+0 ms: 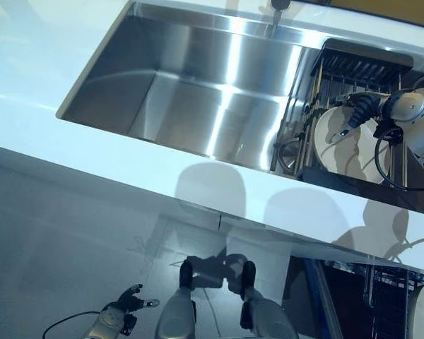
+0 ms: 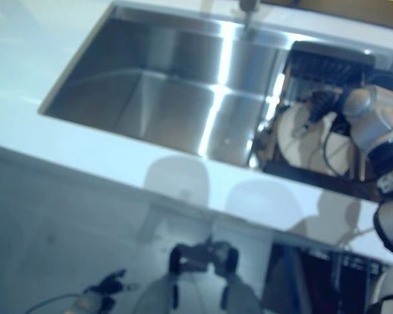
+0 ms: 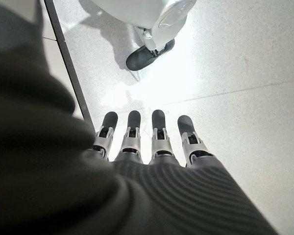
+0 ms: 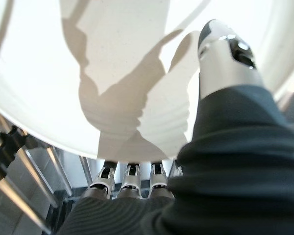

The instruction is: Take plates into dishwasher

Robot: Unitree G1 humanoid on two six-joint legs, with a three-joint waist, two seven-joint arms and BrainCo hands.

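Pick step: right hand (image 1: 357, 113) open at round white plate (image 1: 353, 145) in dark wire rack (image 1: 353, 67), right of frame; next lift clear toward dishwasher.

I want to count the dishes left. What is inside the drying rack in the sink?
One white plate shows in the rack; the right hand covers part, so no sure count.

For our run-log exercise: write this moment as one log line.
stage: picking plate | right hand: at white plate in sink rack, thumb on its face, fingers behind rim | left hand: idle, open, hanging low | dishwasher: open
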